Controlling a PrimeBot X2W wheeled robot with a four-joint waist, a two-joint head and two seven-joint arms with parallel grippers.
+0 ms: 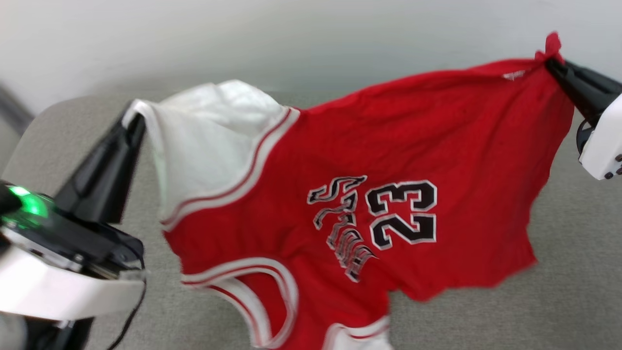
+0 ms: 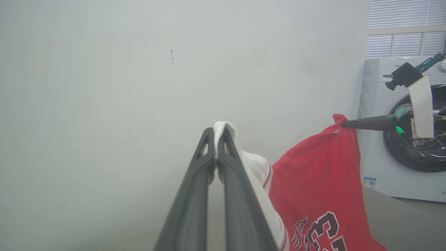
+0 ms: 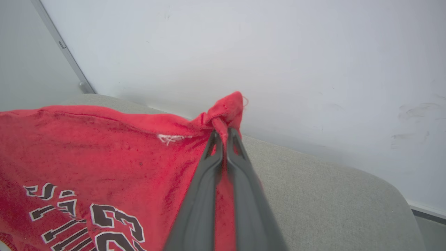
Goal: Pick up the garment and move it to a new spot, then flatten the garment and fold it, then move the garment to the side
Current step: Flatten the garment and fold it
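Observation:
The garment [image 1: 388, 160], a red jersey with white sleeves, striped trim and a black "23", hangs stretched in the air between both arms above the grey table [image 1: 573, 272]. My left gripper [image 1: 132, 121] is shut on a white sleeve edge at the left. My right gripper [image 1: 551, 61] is shut on a bunched red corner at the upper right. In the left wrist view the fingertips [image 2: 209, 136] pinch white cloth [image 2: 226, 129], and the red body [image 2: 320, 174] hangs to their right. The right wrist view shows the red corner [image 3: 226, 108] clamped at my right gripper [image 3: 223, 134].
A pale wall [image 1: 311, 39] stands behind the rounded grey table edge [image 3: 348, 181]. A white washing machine [image 2: 400, 139] with a dark round door stands off to one side in the left wrist view, behind my other arm.

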